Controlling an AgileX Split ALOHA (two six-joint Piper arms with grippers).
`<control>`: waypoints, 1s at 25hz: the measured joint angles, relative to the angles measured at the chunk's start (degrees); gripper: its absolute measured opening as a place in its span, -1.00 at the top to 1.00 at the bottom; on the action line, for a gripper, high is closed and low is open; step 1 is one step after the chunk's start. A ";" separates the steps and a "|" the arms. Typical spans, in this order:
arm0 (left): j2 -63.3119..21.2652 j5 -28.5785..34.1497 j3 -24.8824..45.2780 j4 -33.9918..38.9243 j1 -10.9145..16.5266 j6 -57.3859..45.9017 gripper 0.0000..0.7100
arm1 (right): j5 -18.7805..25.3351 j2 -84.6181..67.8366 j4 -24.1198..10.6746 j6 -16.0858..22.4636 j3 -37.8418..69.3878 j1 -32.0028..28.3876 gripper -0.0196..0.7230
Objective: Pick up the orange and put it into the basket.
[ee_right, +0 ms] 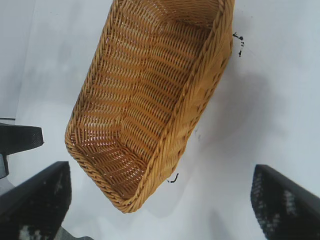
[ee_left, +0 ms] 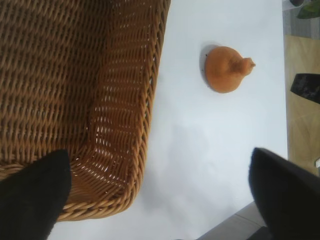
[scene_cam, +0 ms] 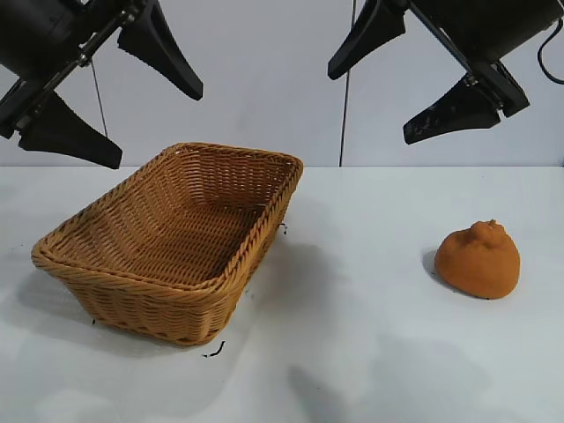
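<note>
On table (scene_cam: 370, 352): orange (scene_cam: 478, 260) well apart from basket (scene_cam: 176, 231); no writing.

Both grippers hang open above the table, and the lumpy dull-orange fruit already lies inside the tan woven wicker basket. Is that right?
Not quite. The lumpy dull-orange fruit lies on the white table, well apart from the tan woven wicker basket, which holds nothing. The exterior view shows this. The left gripper and right gripper do hang open above.

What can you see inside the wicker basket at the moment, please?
Only its own woven floor and walls show: the basket holds nothing. The orange sits apart on the table. In the exterior view the near wall hides a strip of floor, but the wrist views show it bare too.
</note>
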 joint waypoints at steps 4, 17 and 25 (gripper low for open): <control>0.00 0.00 0.00 0.00 0.00 0.00 -0.95 | 0.00 0.00 -0.06 0.00 0.00 0.00 -0.93; 0.00 -0.19 0.00 -0.19 0.00 0.00 -0.95 | 0.00 0.00 -0.06 0.05 0.00 0.00 -0.93; -2.45 0.84 0.22 0.76 0.00 -2.05 -0.95 | 0.00 0.00 -0.06 0.05 0.00 0.00 -0.93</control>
